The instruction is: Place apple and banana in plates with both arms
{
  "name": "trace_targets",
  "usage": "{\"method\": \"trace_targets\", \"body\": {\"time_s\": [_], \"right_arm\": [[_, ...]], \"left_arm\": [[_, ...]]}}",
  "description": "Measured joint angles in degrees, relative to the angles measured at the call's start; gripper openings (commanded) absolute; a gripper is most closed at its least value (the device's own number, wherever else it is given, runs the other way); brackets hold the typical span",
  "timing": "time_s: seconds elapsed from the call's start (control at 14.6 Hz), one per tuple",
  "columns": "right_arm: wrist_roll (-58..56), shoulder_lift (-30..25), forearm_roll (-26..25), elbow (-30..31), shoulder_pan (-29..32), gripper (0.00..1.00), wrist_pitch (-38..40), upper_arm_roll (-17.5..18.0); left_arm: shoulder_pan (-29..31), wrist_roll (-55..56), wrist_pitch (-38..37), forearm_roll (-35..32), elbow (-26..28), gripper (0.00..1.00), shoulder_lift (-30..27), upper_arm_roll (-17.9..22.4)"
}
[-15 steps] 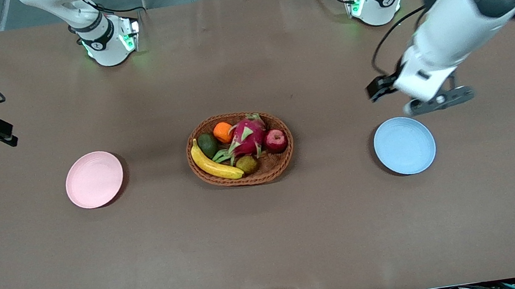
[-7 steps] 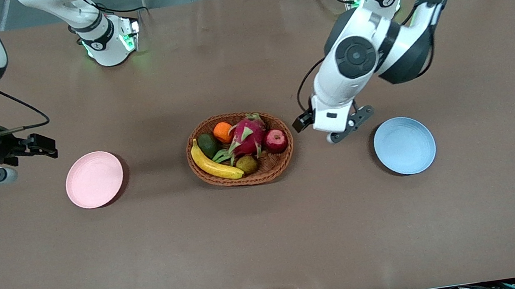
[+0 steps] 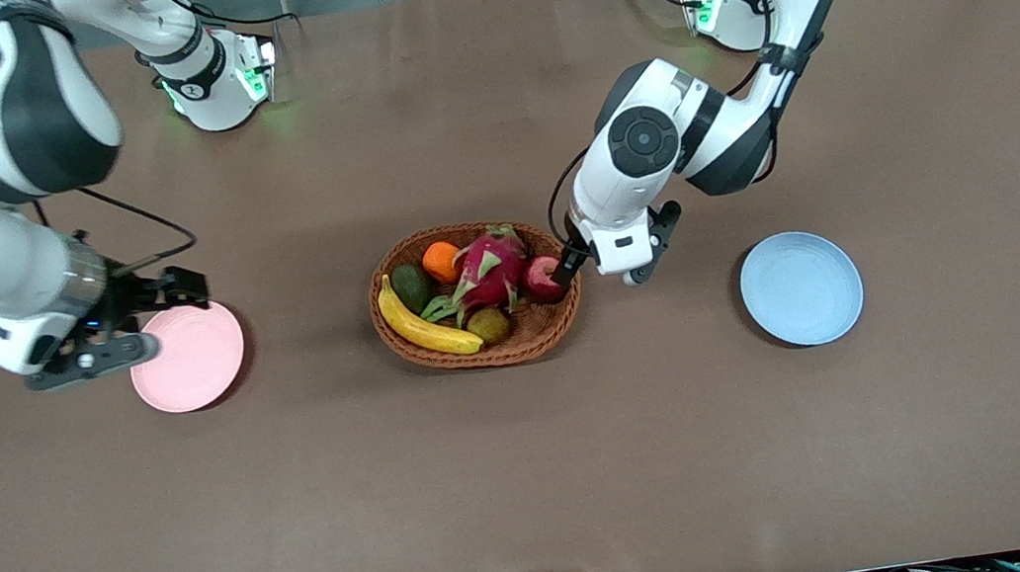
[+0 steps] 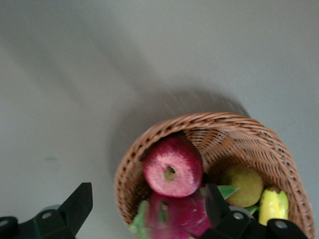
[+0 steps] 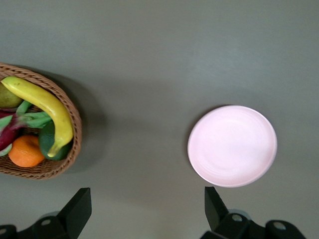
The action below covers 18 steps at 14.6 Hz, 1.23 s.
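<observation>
Two white robot arms reached over a brown worktop (image 3: 538,482). Two plates lay on it: one pink plate (image 3: 193,362) toward the right arm's end, one blue plate (image 3: 802,288) toward the left arm's end, both bare. Between them sat one oval wicker basket (image 3: 519,349) holding six fruits: one apple (image 3: 540,274), one banana (image 3: 421,324), one dragon fruit (image 3: 486,272), one orange (image 3: 441,261), one avocado (image 3: 411,287) and one small greenish-brown fruit (image 3: 489,325).

The apple lay at the basket's end toward the left arm; the banana lay along the basket's rim, at the side nearer the front camera.

The left pincer (image 3: 567,266) hung over the apple's end of the basket. The left wrist view showed what the front view did not: its two fingers (image 4: 76,206) stood wide apart, holding nothing, with the apple (image 4: 172,167) between them and below.

The right pincer (image 3: 171,286) hovered over the pink plate's edge. In the right wrist view its fingers (image 5: 75,209) also stood wide apart and empty, above bare worktop between the pink plate (image 5: 232,146) and the basket (image 5: 70,149), where the banana (image 5: 45,107) showed.
</observation>
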<state>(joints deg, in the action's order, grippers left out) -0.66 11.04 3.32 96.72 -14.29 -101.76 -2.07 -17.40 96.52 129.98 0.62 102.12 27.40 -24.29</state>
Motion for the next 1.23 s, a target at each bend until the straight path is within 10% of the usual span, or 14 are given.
{"method": "trace_targets", "body": {"time_s": [0.82,1.23], "right_arm": [[20.50,10.22,1.29,6.89,-16.83,0.99,-16.85,0.10],[20.95,12.90,2.12,9.35,-17.34,0.81,-18.35,0.06]], "left_arm": [[-1.60,10.46,10.16,0.00,-0.09,1.00,7.79,0.25],[-2.15,10.47,10.73,-0.05,-0.19,1.00,9.21,0.32]]}}
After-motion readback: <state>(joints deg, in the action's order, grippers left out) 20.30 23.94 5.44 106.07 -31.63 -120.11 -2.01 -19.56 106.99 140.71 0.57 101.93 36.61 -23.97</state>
